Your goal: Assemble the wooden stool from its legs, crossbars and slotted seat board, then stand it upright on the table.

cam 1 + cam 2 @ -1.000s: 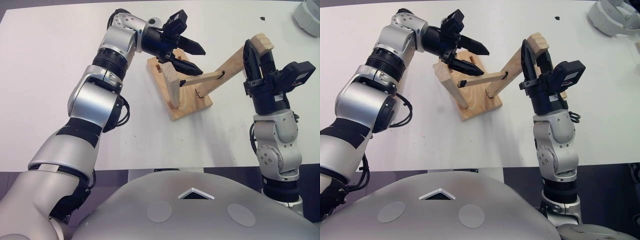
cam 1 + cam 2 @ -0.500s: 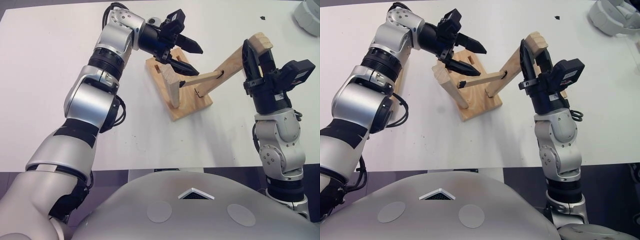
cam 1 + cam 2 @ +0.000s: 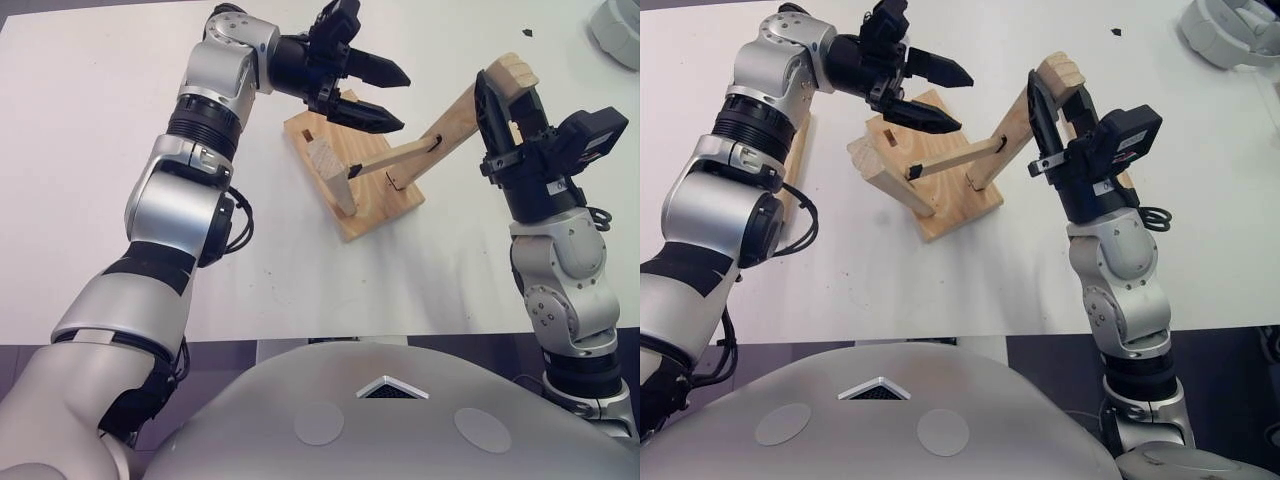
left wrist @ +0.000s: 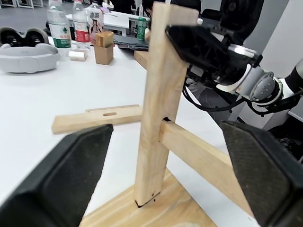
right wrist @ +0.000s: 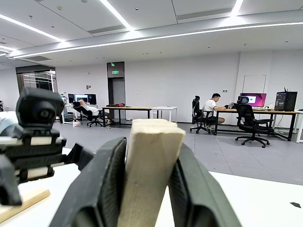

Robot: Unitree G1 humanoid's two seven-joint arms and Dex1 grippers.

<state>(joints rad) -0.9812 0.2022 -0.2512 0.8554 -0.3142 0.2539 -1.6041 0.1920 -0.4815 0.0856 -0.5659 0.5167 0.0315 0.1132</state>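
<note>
Centre frame, the slotted seat board lies flat on the tabletop with a short leg standing on it. A crossbar reaches toward it from a tilted leg, whose top the right gripper clenches in its fingers at right. Upper centre, the left gripper hovers with fingers released.

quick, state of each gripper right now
Left gripper: jaws open, holding nothing.
Right gripper: jaws shut on the stool leg.

My head stereo pair looks down on the table, while both wrist cameras sit close on the raised leg mid-frame.
</note>
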